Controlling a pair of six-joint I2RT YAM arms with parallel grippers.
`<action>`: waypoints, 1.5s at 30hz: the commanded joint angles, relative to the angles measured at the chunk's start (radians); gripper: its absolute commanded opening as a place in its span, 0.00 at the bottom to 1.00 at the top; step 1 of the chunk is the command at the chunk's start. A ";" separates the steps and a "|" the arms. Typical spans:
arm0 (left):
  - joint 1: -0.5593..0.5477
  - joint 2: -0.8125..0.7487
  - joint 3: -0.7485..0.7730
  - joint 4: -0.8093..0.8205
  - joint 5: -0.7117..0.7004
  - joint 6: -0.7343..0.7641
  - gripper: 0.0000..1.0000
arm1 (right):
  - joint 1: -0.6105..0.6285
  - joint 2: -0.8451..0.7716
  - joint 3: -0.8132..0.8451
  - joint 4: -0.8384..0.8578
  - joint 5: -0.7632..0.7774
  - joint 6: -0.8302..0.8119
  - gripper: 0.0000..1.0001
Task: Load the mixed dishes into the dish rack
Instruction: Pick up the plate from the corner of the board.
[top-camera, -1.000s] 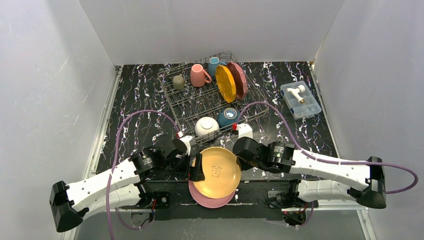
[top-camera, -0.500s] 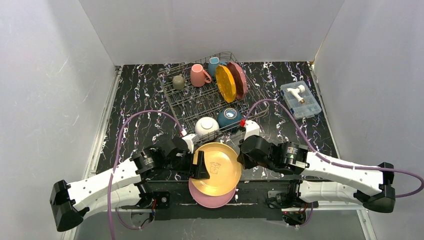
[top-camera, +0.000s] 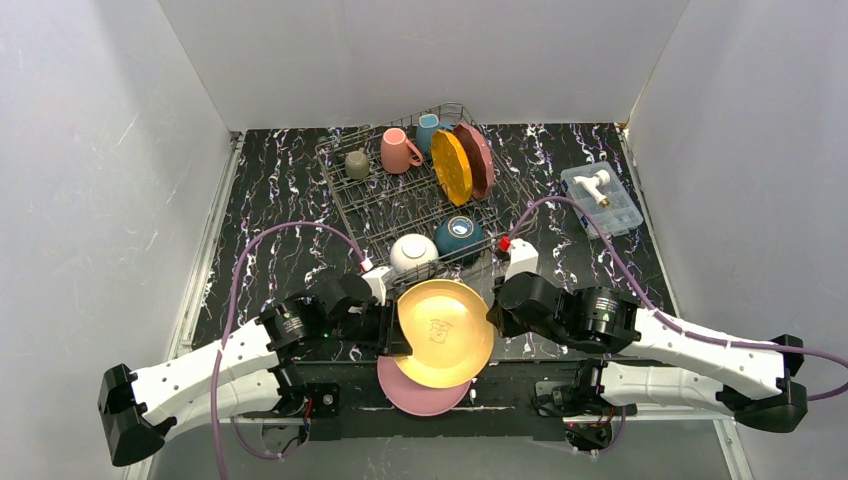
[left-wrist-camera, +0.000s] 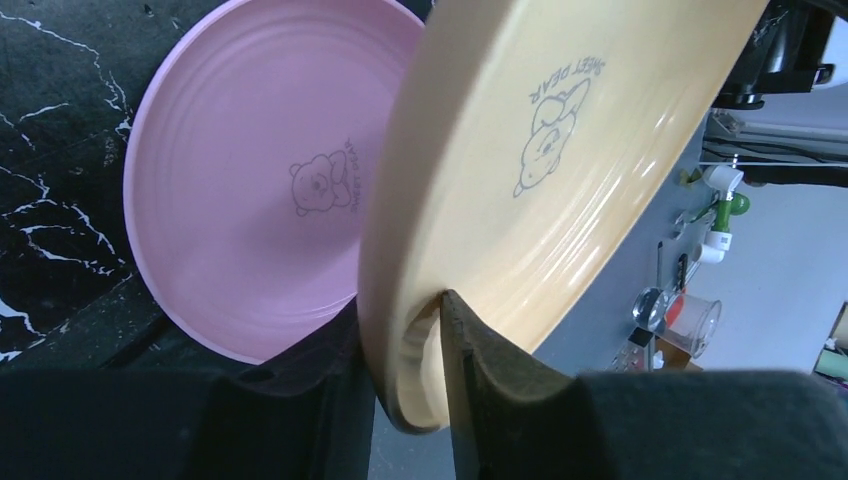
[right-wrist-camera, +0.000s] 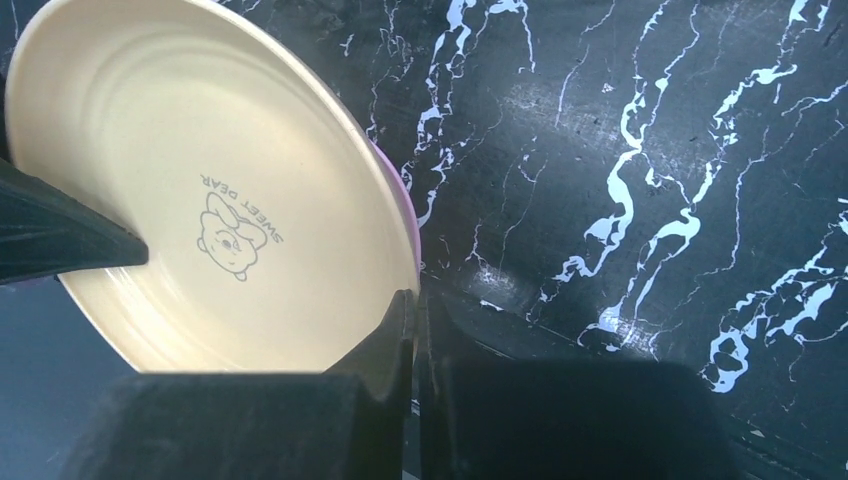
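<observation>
pinching the yellow plate (top-camera: 444, 333) by its rim with left gripper (left-wrist-camera: 405, 335) and right gripper (right-wrist-camera: 413, 305), tilted just above pink plate (left-wrist-camera: 250, 190)

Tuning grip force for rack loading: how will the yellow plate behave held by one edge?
Probably rigid: the yellow plate shows no flex, tilted above the pink plate with the left end effector pinching its rim. Its glossy surface suggests it could slip or pivot in that edge grip. The thick rim hints at real weight, so it may droop.
</observation>
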 joint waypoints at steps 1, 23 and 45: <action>0.005 -0.015 0.000 0.038 0.027 0.001 0.22 | 0.005 -0.032 0.021 0.012 0.030 0.038 0.01; 0.005 -0.115 0.042 0.051 0.047 0.012 0.00 | 0.005 -0.176 -0.020 0.044 -0.041 -0.038 0.41; 0.006 -0.145 0.051 0.130 0.183 0.046 0.00 | 0.005 -0.271 -0.134 0.303 -0.309 -0.078 0.58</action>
